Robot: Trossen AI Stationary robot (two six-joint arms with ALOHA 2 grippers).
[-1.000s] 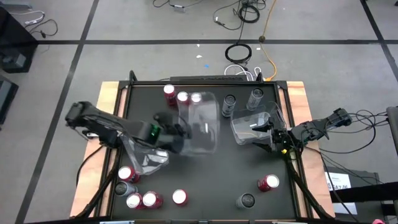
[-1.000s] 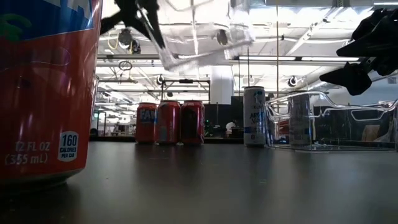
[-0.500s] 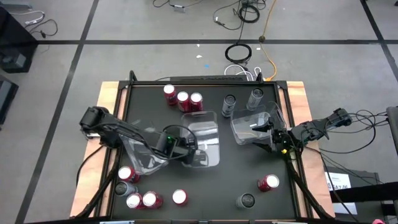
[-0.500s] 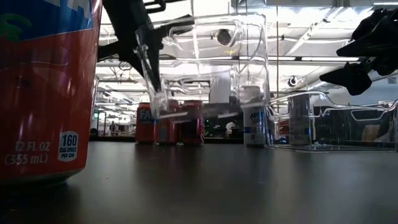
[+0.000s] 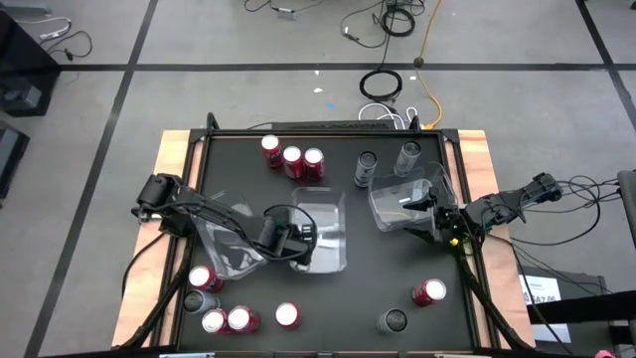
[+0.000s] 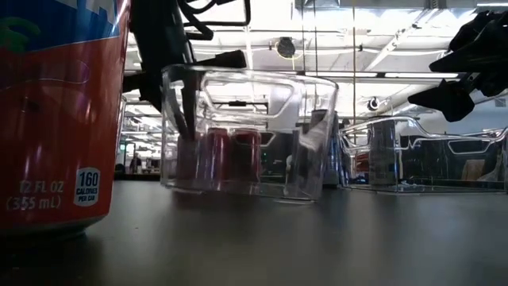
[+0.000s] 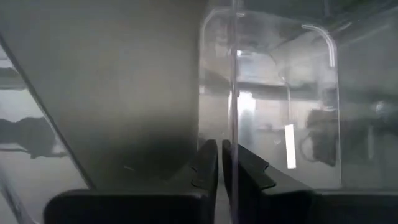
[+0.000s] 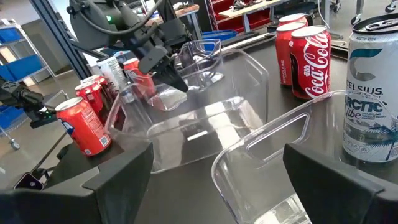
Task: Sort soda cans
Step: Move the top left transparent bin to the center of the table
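The left gripper (image 5: 298,239), jaws clamped on a clear bin's wall (image 5: 323,234), has three red cans (image 5: 291,159) upright just beyond it, nearer than to the right gripper (image 5: 437,221), whose jaws stand apart

Open table (image 5: 383,268) between the clear bins (image 5: 320,234) (three red cans (image 5: 291,159) crowd behind).

Grey concrete floor (image 5: 89,119) crossed by dark seams; coiled black cable (image 5: 381,84) at twelve o'clock. Bright ceiling lights (image 6: 397,48) overhead, blue shelving (image 8: 25,46) beyond.
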